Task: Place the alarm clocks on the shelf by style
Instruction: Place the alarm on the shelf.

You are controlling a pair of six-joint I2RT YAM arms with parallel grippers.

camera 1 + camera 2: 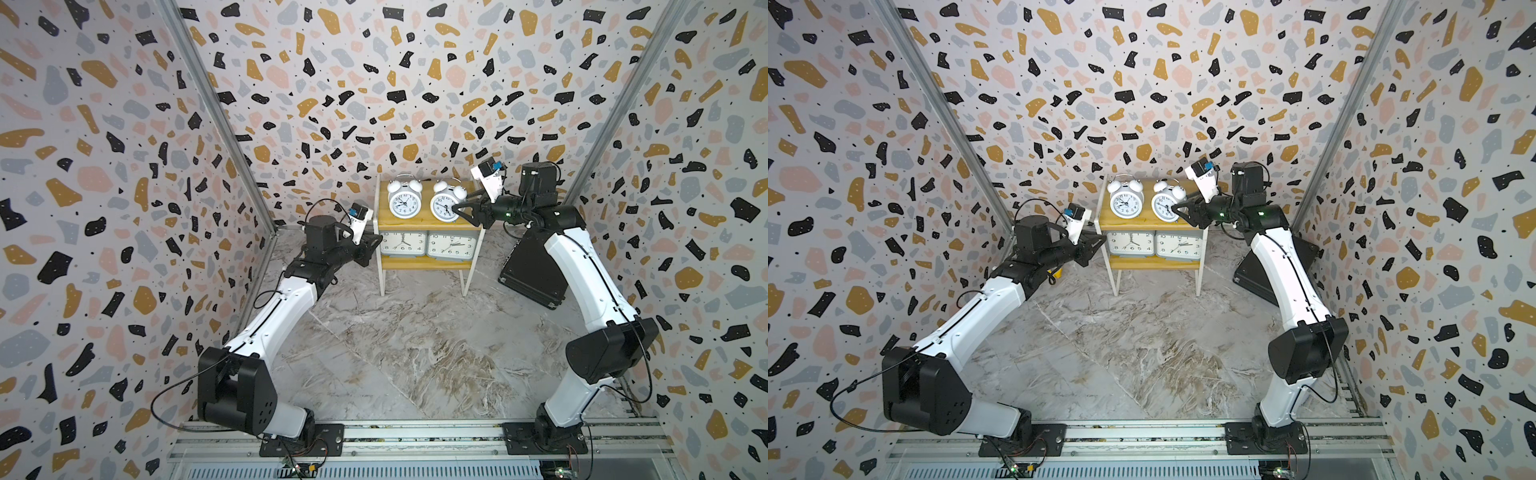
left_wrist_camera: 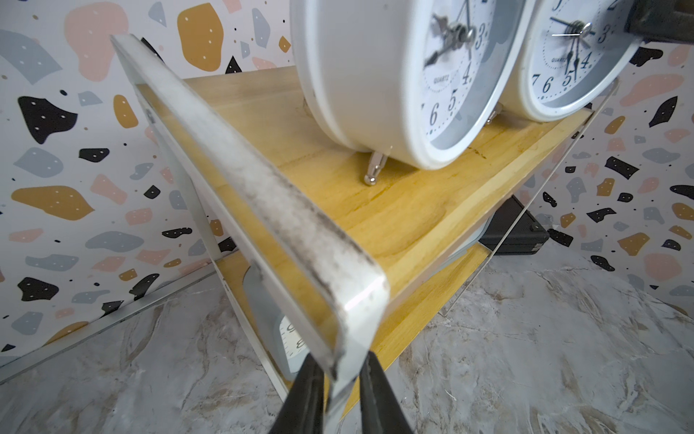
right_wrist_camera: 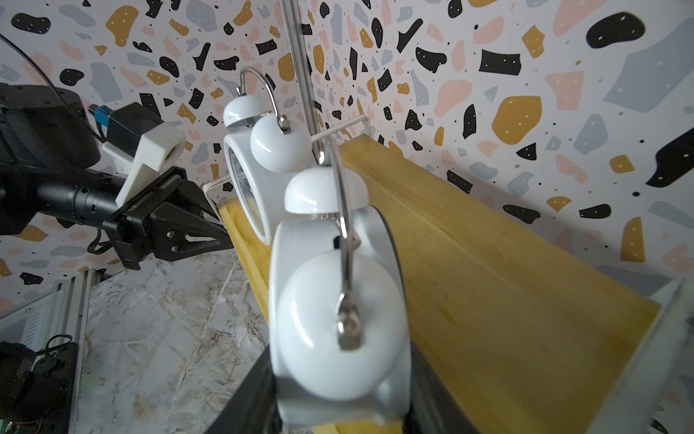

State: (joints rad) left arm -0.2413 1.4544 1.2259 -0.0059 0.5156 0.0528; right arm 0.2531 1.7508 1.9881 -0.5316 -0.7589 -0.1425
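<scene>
"Right wrist view: how would you say that round clock [image 3: 338, 300] handles?"

"Light and rigid, I'd judge. But the glossy white shell looks slippery, the glass face is breakable, and on those little feet it could tip. It is best taken across the body, front to back, below the bells [image 3: 323, 191], never by the thin wire handle [image 3: 343, 225]."

"And that's the grip?"

"Yes. The right gripper [image 1: 459, 209] is partly closed, clamped on that body. The clock stands at the right end of the shelf's [image 1: 428, 262] top board, beside its twin [image 1: 402, 201]. Both grey clocks [image 1: 402, 244] sit on the lower board."

"The left gripper [image 2: 342, 370]?"

"Nearly together, its fingers pinching the white frame [image 2: 263, 195] at the shelf's front left corner, seemingly to steady it."
</scene>
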